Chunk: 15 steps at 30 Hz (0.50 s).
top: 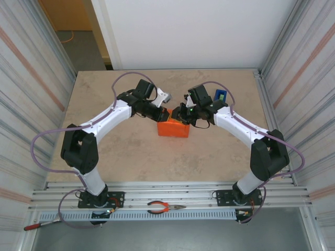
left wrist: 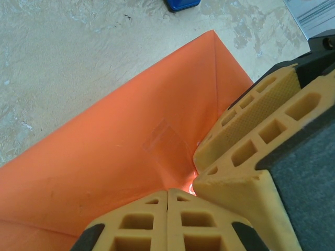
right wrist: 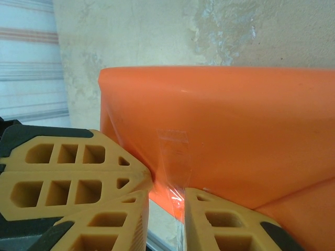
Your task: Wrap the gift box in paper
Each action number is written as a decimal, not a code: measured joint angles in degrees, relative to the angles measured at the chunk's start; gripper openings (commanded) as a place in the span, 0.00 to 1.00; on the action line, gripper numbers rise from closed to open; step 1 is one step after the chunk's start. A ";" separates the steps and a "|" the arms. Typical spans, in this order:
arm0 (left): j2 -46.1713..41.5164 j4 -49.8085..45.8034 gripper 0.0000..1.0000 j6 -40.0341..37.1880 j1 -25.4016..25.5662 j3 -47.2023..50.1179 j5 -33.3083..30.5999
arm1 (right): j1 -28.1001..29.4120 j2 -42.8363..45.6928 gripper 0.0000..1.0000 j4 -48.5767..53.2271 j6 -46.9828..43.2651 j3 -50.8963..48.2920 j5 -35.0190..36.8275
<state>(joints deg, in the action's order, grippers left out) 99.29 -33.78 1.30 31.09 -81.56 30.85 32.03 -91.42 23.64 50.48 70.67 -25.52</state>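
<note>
At the centre of the desk (top: pixel 120 157), the gift box (top: pixel 174 129) is wholly hidden under orange paper (left wrist: pixel 104 162) and reads as a compact block. Left gripper (left wrist: pixel 167 192): clenched, ribbed yellow fingers pressed together at the block's far edge; whether a fold is pinched cannot be determined. A strip of clear tape (left wrist: pixel 165 138) lies on the smooth, faintly creased sheet. Right gripper (right wrist: pixel 166 201): released, jaws slightly apart, straddling a taped corner fold, just beside the left gripper. A blue tape dispenser (top: pixel 220 95) sits farther right, partly hidden behind the right arm.
</note>
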 measured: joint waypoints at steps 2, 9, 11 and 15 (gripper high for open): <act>-0.04 0.04 0.00 0.00 0.00 0.07 0.00 | 0.00 0.00 0.26 0.00 0.02 0.00 0.00; -0.28 0.46 0.00 0.00 0.00 0.48 0.00 | 0.00 0.00 0.30 -0.07 0.26 0.13 -0.22; -0.31 0.50 0.00 0.00 0.00 0.50 0.00 | 0.00 0.00 0.31 0.00 0.52 0.22 -0.22; -0.33 0.66 0.00 0.04 0.00 0.59 0.00 | 0.00 0.00 0.32 0.37 1.60 0.48 -0.22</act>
<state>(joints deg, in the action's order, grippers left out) 98.96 -33.12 1.34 31.09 -80.97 30.85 32.03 -91.42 24.01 52.07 71.16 -25.74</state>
